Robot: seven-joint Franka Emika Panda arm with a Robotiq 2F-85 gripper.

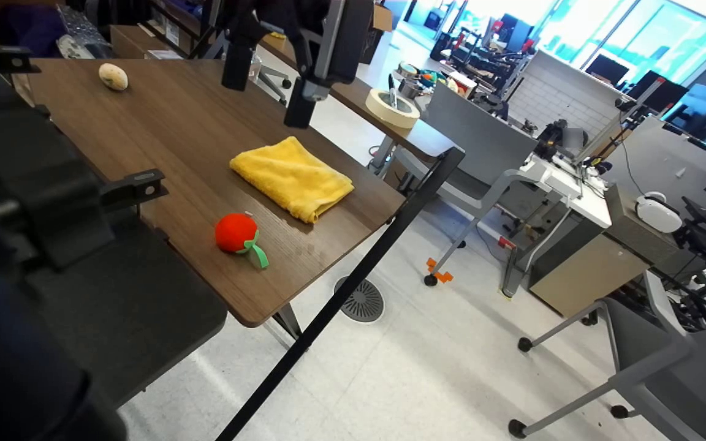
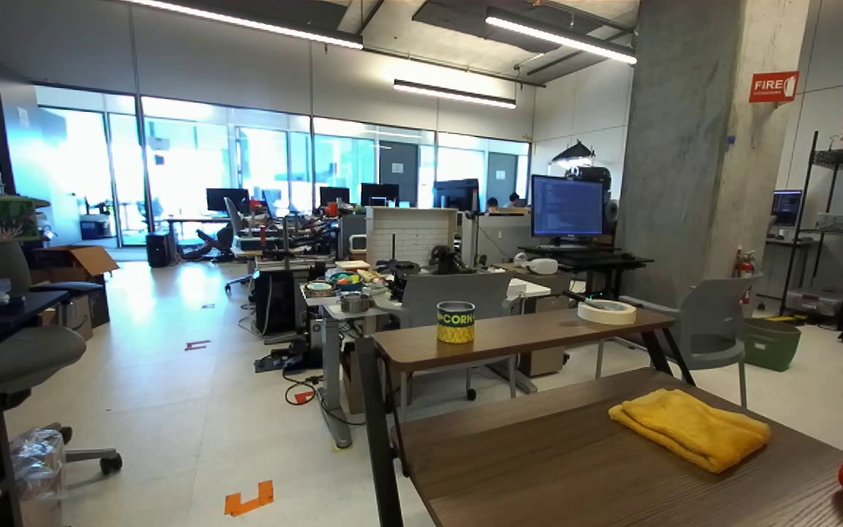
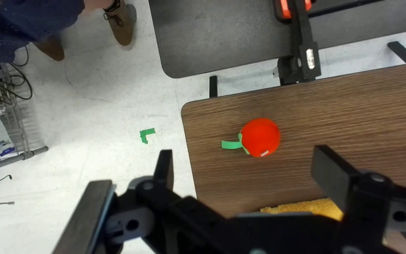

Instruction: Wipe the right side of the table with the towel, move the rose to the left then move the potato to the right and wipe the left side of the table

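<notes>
The first wipe seems in hand: the wide-spread, empty fingers probably need to descend onto the folded yellow towel lying on the table below them.

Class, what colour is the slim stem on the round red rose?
Green; the stem shows best in the wrist view.
</notes>
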